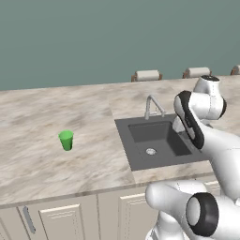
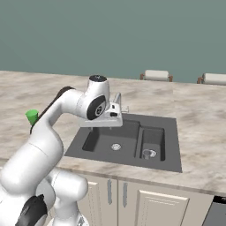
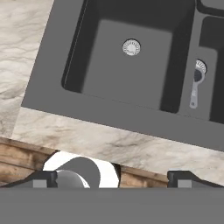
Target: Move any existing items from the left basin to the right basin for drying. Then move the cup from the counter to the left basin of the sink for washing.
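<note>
Claw (image 3: pixel 112 177): standing wide apart, gripping nothing, hanging above the sink's (image 2: pixel 170 165) front rim | Small silvery item (image 3: pixel 195 89): lying in the narrower right basin (image 2: pixel 152 140) by its drain | Left basin (image 2: pixel 110 137): showing its drain ring | Green cup (image 1: pixel 66 140): standing upright on the table (image 1: pixel 33 154), well left of the sink

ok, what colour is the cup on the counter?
Bright green. The cup shows best in the left base view, standing on the marbled counter.
</note>
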{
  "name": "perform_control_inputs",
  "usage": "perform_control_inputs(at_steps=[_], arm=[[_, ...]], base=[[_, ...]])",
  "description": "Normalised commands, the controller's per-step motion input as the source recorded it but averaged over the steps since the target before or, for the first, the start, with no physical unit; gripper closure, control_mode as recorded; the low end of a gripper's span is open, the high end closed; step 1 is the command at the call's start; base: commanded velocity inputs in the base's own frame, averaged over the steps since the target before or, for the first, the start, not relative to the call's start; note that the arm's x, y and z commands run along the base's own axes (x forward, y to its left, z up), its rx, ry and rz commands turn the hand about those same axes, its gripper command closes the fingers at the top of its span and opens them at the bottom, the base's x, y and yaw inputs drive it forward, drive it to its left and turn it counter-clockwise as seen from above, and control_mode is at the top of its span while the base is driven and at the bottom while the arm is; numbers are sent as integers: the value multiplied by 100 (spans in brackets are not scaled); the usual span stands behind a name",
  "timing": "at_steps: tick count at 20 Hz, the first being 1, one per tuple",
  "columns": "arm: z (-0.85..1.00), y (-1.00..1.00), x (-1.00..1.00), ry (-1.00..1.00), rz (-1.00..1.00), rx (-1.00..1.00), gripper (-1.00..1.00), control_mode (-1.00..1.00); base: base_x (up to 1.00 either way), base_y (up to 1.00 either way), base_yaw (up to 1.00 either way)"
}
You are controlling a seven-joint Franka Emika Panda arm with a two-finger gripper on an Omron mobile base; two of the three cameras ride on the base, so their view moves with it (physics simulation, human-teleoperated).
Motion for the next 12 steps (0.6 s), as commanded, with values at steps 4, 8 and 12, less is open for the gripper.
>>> perform_control_inputs(at_steps=[4, 8, 12], arm=[[3, 81, -8, 7, 0, -5, -100, -100], [0, 85, 0, 6, 0, -6, -100, -100], [0, 87, 0, 3, 0, -8, -100, -100]], base=[[0, 0, 0], [0, 0, 0], [0, 0, 0]])
